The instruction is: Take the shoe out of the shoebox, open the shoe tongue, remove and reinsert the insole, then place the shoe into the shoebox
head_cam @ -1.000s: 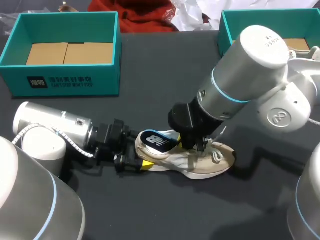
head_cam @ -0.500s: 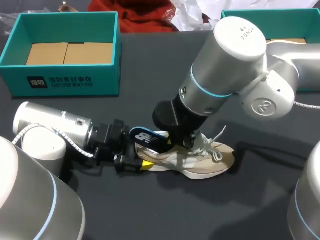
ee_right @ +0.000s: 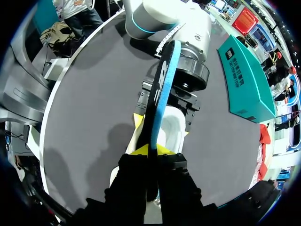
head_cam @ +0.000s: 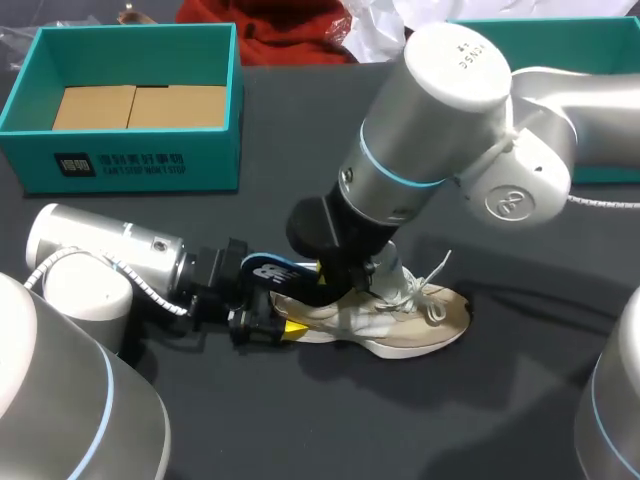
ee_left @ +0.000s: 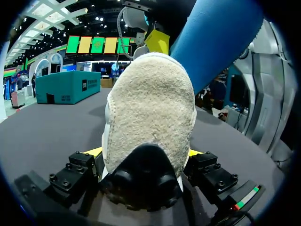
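Locate the shoe (head_cam: 400, 325) sole-down on the surface (head_cam: 330, 430), out of the box, with toe toward the right arm's side and heel toward the left arm. Note the left end effector (head_cam: 285, 325) lying low along the surface and clamped on the heel from both sides; confirm in the left wrist view, one yellow tip at each flank of the heel. Treat this clamp as an anchor, likely there to stop the shoe sliding or lifting during insole work. Find the right end effector (ee_right: 150, 150) rising over the shoe opening, closed narrowly on one end of the insole (ee_right: 162, 94). Read the insole as turned edge-up, free end projecting back past the heel and above the left end effector, clear of the shoe along most of its visible length. Cannot tell whether the gripped end sits inside the opening, hidden under the right wrist. Judge the step as the insole stage, removal or reinsertion; not decidable from these positions. Expect a thin, flexible part, prone to bending or folding against the heel collar if pushed off-line. Watch the loose laces (head_cam: 430, 290) beside the right fingers as a snag risk. Locate the open shoebox (head_cam: 140, 165) at the far left, well apart from the shoe, with cardboard (head_cam: 135, 105) inside; note a second box (head_cam: 580, 25) behind the right arm, mostly hidden. Cannot tell which one belongs to the shoe. Leave the return to the box for last.
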